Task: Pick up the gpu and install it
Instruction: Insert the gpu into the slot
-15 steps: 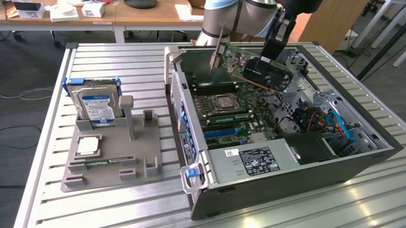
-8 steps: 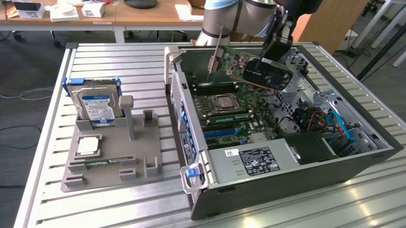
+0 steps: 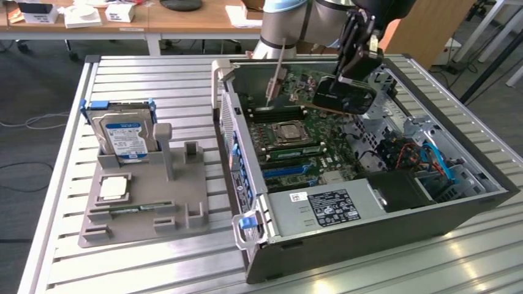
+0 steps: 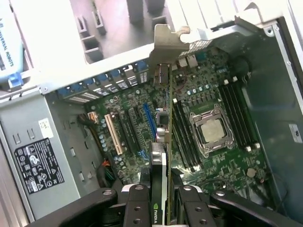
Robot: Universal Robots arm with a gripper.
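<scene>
"UNIVERSAL ROBOTS" on a pale blue cover (image 4: 8,45); green emblem on the gpu (image 4: 158,165); power-supply label (image 4: 40,163) print illegible.

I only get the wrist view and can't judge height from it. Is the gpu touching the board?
Observer: No. In the exterior view the gpu hangs in the gripper above the board, clear of it.
Operator: What's in the holder outside the case?
Observer: A hard drive stands upright in the grey holder, to the exterior view's left of the case.
</scene>
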